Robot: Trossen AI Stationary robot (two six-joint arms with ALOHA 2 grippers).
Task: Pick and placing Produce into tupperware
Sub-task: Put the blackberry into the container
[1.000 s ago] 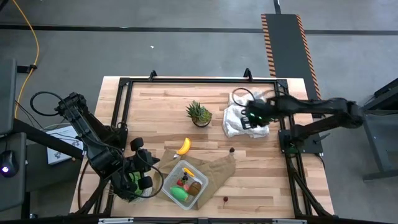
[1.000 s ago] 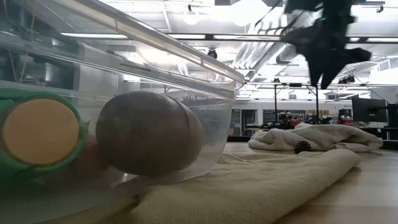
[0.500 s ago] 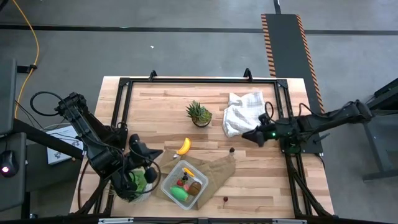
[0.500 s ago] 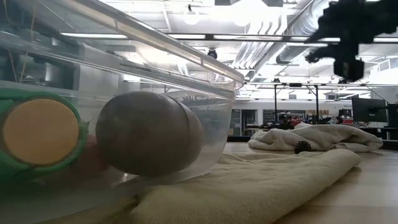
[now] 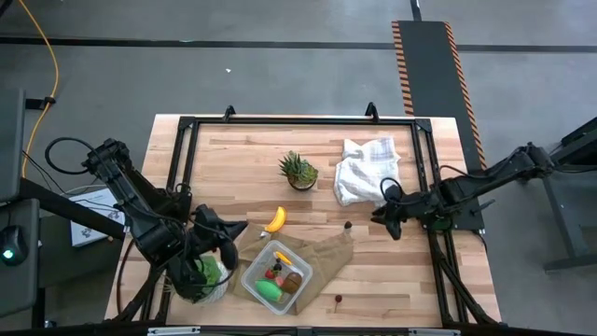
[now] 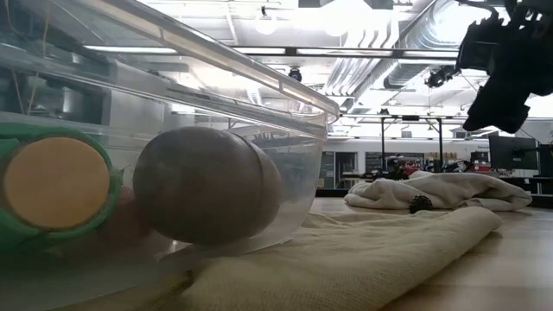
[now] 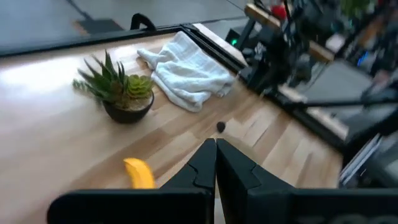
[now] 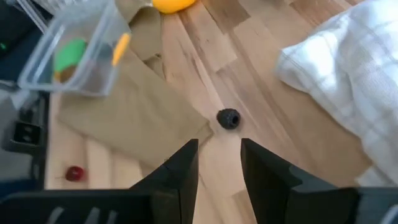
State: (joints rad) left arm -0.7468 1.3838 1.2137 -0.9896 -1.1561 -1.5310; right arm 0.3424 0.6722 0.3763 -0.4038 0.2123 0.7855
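Two arms reach inward: right hand (image 5: pixel 390 224) parted above a dark berry (image 8: pixel 228 119), left hand (image 7: pixel 216 163) closed.

Bright, even overhead light washes the wooden table (image 5: pixel 308 187), leaving only faint shadows. At table height, ceiling lamps (image 6: pixel 346 15) flare white, while the clear tupperware (image 6: pixel 216 104) looms soft and out of focus. The far edge of the left wrist view smears with blur.

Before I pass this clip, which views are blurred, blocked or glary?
Low view: the tupperware fills the left half, too close and soft, with bright ceiling lights behind it. Left wrist view: the right side is smeared, though the banana is clear. Right wrist view: the white cloth is soft. High view: evenly lit, sharp.
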